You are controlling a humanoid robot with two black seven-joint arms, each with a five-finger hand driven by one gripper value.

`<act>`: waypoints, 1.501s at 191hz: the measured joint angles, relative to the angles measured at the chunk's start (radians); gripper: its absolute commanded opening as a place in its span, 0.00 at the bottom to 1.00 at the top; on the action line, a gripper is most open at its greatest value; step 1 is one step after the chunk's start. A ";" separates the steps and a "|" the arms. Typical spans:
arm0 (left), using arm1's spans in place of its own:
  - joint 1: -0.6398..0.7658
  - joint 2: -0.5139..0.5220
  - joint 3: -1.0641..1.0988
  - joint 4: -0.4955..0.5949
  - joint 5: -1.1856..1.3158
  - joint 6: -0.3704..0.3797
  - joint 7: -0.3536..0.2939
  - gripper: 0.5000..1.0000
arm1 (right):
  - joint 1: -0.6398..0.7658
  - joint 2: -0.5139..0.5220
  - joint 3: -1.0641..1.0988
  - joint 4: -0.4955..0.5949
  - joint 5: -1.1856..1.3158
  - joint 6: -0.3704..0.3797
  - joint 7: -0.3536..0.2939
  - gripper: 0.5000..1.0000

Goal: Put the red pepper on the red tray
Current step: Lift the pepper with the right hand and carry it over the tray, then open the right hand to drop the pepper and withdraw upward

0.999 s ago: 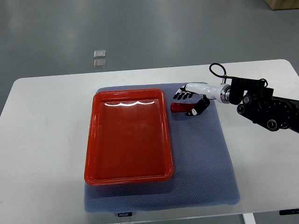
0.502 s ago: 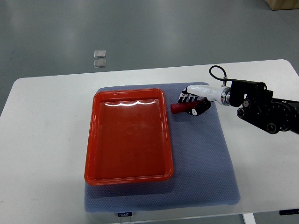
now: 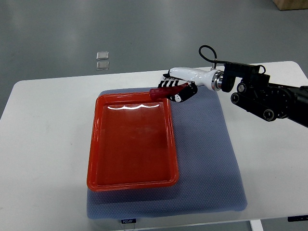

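Note:
The red pepper [image 3: 161, 92] is long and thin. My right hand [image 3: 176, 89] is shut on it and holds it in the air over the far right corner of the red tray [image 3: 132, 142]. The pepper's tip points left, over the tray's far rim. The tray is rectangular and empty, and lies on a blue-grey mat [image 3: 207, 149]. The right arm [image 3: 262, 96] comes in from the right edge. The left arm is out of view.
The mat lies on a white table [image 3: 43, 144]. Two small clear squares [image 3: 102, 60] lie on the grey floor beyond the table's far edge. A brown box corner [image 3: 291, 4] shows at the top right.
My right hand closed on the pepper, lifted it off the mat and carried it left and away, to above the tray's far right corner.

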 measured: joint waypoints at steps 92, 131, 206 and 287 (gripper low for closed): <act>0.000 0.000 0.000 0.000 0.000 0.000 0.000 1.00 | 0.000 0.207 -0.159 0.006 -0.022 -0.006 0.025 0.72; 0.000 0.000 0.000 0.000 0.000 0.000 0.000 1.00 | -0.007 0.182 -0.093 0.004 0.005 -0.006 0.026 0.74; 0.000 0.000 0.000 0.000 0.000 0.000 0.000 1.00 | -0.147 0.075 0.243 -0.003 0.565 0.110 -0.149 0.76; 0.000 0.000 0.000 0.000 0.000 0.000 0.000 1.00 | -0.293 0.070 0.376 -0.084 1.218 0.106 -0.220 0.83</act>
